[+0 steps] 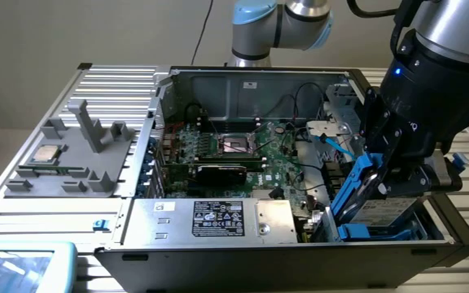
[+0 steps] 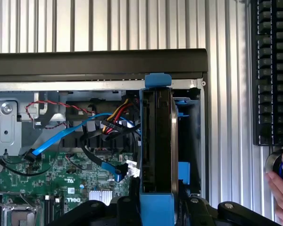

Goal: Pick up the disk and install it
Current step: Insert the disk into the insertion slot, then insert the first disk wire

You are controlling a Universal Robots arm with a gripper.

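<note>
Clamping the disk (image 2: 155, 141) edgewise, the hand (image 1: 404, 177) stands partly closed; stiff, probably heavy, knock-sensitive; its blue-framed long sides suit gripping.

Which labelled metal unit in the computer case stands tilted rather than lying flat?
The disk in its blue carrier, at the exterior view's right, leans steeply; the power supply with the black sticker lies flat.
</note>
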